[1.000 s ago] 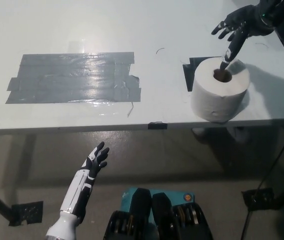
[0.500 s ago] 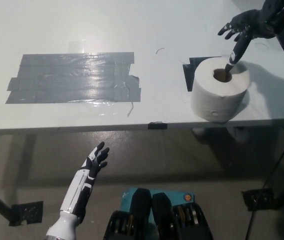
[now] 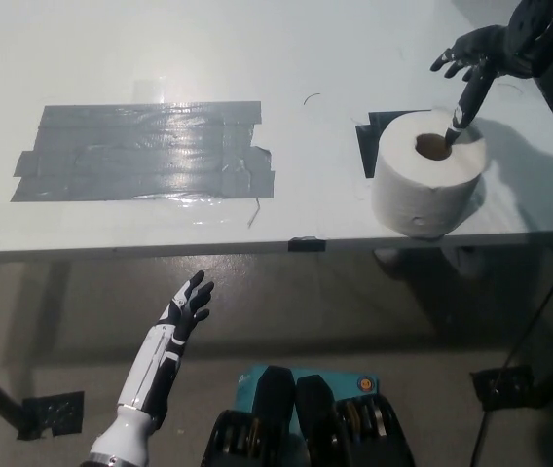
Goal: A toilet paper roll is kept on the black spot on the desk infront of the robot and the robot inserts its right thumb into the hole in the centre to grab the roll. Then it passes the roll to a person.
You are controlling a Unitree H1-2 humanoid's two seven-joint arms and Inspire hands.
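Pointing down, right hand (image 3: 475,64) hovers over toilet paper roll (image 3: 427,173).

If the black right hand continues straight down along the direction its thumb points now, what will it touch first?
Most likely the toilet paper roll. The right hand hovers over its far edge, thumb aimed at the centre hole. Depth is unclear, so it may meet the paper rim beside the hole first.

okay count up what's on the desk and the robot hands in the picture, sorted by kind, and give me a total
Toilet paper roll: 1
Grey tape patch on the desk: 1
Black spot, partly under the roll: 1
Robot hands: 2, the white left hand below the desk edge, the black right hand over the roll
Total: 5
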